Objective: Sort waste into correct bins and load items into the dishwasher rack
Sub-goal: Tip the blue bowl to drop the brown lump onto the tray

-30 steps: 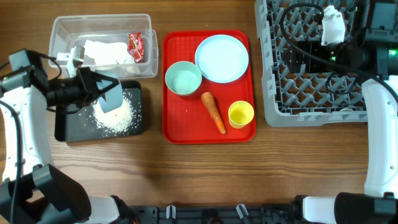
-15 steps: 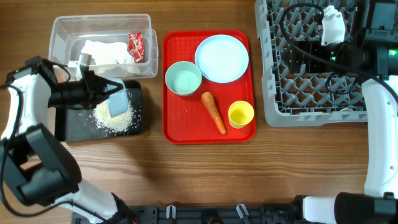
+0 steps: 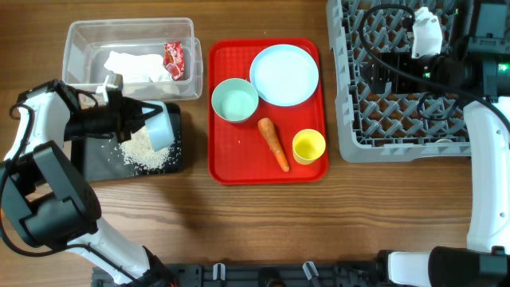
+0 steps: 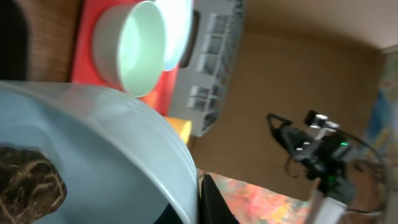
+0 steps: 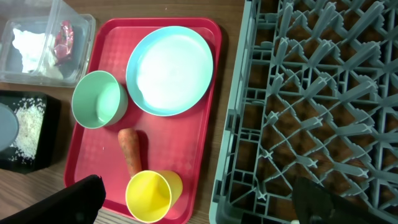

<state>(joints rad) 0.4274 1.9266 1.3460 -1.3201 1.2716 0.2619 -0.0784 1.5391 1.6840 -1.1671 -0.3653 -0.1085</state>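
Left tool [image 3: 143,121] grips light blue bowl [image 3: 162,127] tipped over black tray [image 3: 92,163], rice [image 3: 147,153] there. Napkin [image 3: 131,65], wrapper [image 3: 173,57] in tub [image 3: 76,33]. Carrot [image 3: 273,143], plate [image 3: 284,74], green bowl [image 3: 234,100], cup [image 3: 308,147] wait on red tray [image 3: 239,163]; rack [image 3: 382,119] bare; right tool [image 5: 199,208] wide.

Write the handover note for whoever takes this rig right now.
Left gripper shut on the light blue bowl, tipped over the black tray; right gripper open, empty.
Rice on that tray; brown lump in the bowl.
Napkin and red wrapper in the clear tub.
Carrot, plate, green bowl, yellow cup on the red tray.
To do: lump, carrot, all four dishes into the rack.
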